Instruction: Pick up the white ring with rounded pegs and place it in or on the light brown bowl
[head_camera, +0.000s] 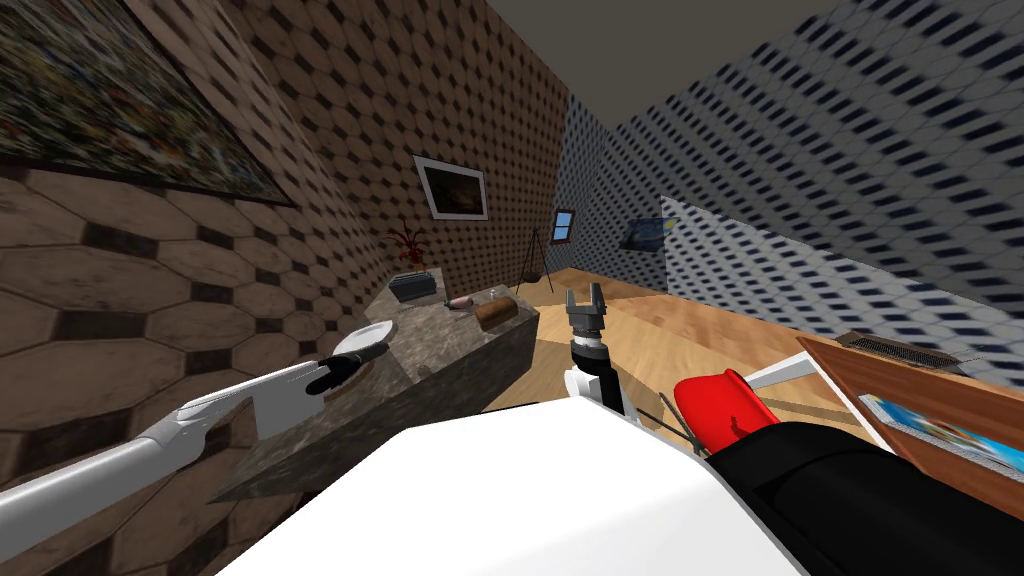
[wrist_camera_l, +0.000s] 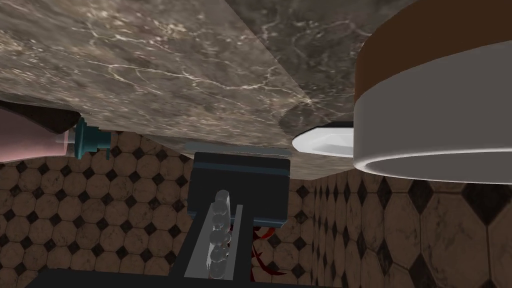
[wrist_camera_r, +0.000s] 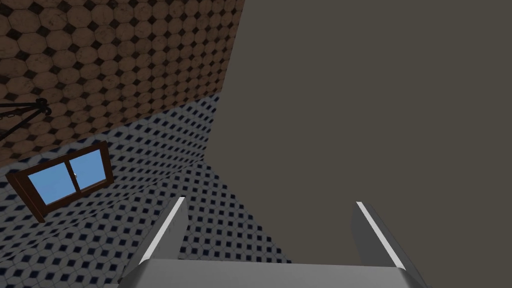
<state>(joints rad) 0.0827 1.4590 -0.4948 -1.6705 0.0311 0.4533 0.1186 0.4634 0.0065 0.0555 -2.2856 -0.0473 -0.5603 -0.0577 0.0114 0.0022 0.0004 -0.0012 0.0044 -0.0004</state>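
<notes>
My left gripper (wrist_camera_l: 226, 207) is shut on the white ring with rounded pegs (wrist_camera_l: 218, 235), whose beads line up between the two fingers. It hangs over the dark marble counter (wrist_camera_l: 150, 75). Close beside it stands a round bowl (wrist_camera_l: 435, 115) with a brown band and a pale grey wall. In the head view the left gripper (head_camera: 378, 351) reaches over the counter (head_camera: 450, 345) next to a white dish (head_camera: 365, 335). My right gripper (head_camera: 585, 292) is raised beyond the counter's end, open and holding nothing (wrist_camera_r: 269, 202).
A dark boxy appliance (wrist_camera_l: 240, 185) stands at the counter's back by the tiled wall. A pink bottle with a teal cap (wrist_camera_l: 30, 137) and a brown loaf (head_camera: 495, 310) lie further along. A red chair (head_camera: 725, 405) and a wooden table (head_camera: 880, 395) are on my right.
</notes>
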